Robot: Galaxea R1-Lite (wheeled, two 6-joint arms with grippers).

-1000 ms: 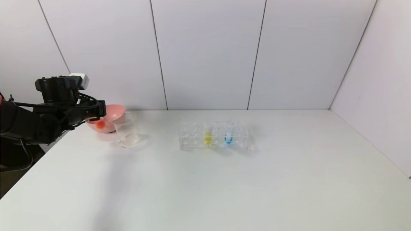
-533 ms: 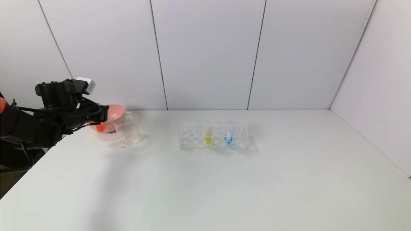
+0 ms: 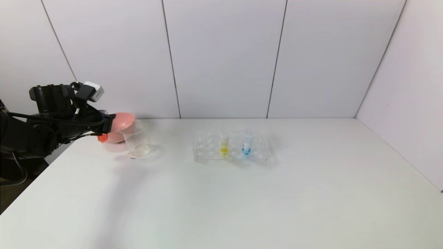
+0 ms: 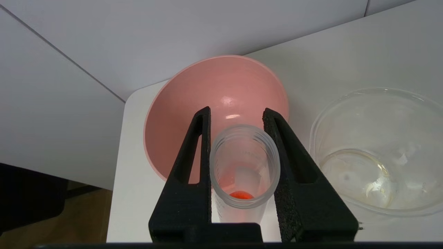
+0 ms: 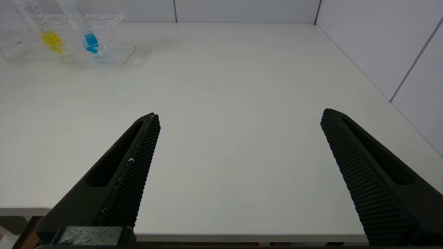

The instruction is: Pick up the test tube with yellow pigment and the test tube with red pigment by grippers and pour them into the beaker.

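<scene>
at the far left of the table (image 3: 221, 207) the left gripper (image 3: 107, 126) hangs above the table's edge, its two black fingers (image 4: 193, 166) clamped tight on the red tube (image 4: 244, 173) — the tube is held roughly upright, its open mouth toward the wrist camera and a small red pool at its rounded end; in the head view that red end (image 3: 102, 138) shows just below the gripper, in front of the pink bowl (image 3: 124, 121); the bowl sits at the table's back left corner; just right of it, close beside, stands the beaker (image 3: 138, 140), clear and upright, with no colour to be seen in its bottom; well apart to the right, near the middle, is the clear rack (image 3: 230, 147); in it the yellow tube (image 3: 224, 145) stands upright, and the blue tube (image 3: 246, 143) beside it on the right; the right gripper (image 5: 238, 138) is out of the head view — its own camera shows it at the table's near edge, fingers spread wide, holding nothing.
</scene>
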